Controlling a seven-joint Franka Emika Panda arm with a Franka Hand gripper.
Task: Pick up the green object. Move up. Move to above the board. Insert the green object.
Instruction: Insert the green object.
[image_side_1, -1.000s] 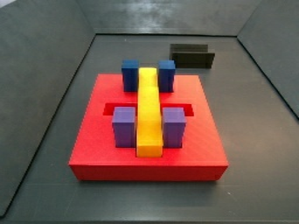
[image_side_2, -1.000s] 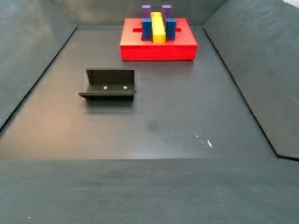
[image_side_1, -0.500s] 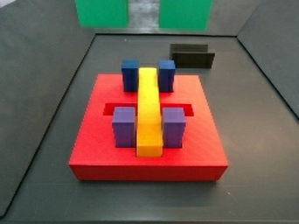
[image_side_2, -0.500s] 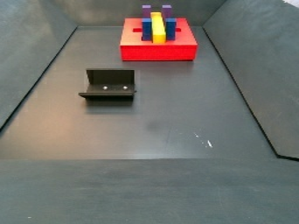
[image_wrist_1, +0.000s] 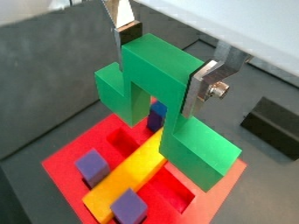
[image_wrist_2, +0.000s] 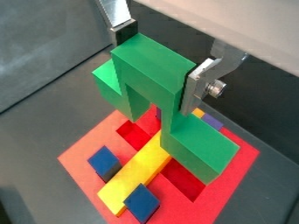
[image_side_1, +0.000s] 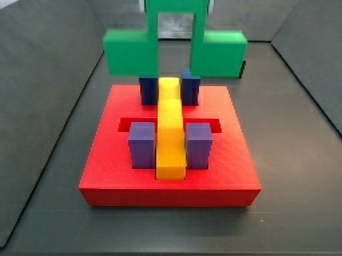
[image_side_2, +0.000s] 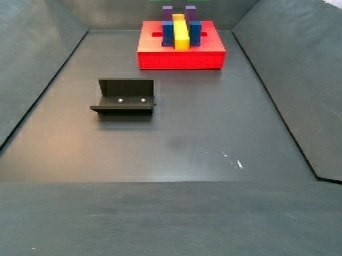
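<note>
Two silver fingers (image_wrist_1: 208, 79) of the pincer (image_wrist_1: 163, 57) are clamped on the raised centre cube of the green object (image_wrist_1: 163, 96), one plate against each side, as both wrist views show (image_wrist_2: 158, 83). The green object hangs in the air above the board (image_wrist_1: 65, 162), not touching it, with its two lower cubes pointing down toward the red slab. In a side view the green object (image_side_1: 175, 48) sits high over the far end of the board (image_side_1: 167, 185), its lower edge just above the blue blocks (image_side_1: 151, 85), and the pincer itself is mostly cut off by the frame edge. On the board a long yellow bar (image_side_1: 170, 125) runs down the middle, with two blue blocks at the far end and two purple blocks (image_side_1: 143, 145) nearer, one on each side of the bar. A small black block (image_side_1: 221, 65) lies on the floor behind the board. In the wider side view the board (image_side_2: 182, 55) stands at the far end of the floor, and the fixture (image_side_2: 124, 98) stands well apart from it, nearer the camera; the pincer can't be seen there, and only a thin strip of the green object shows at the top edge.
</note>
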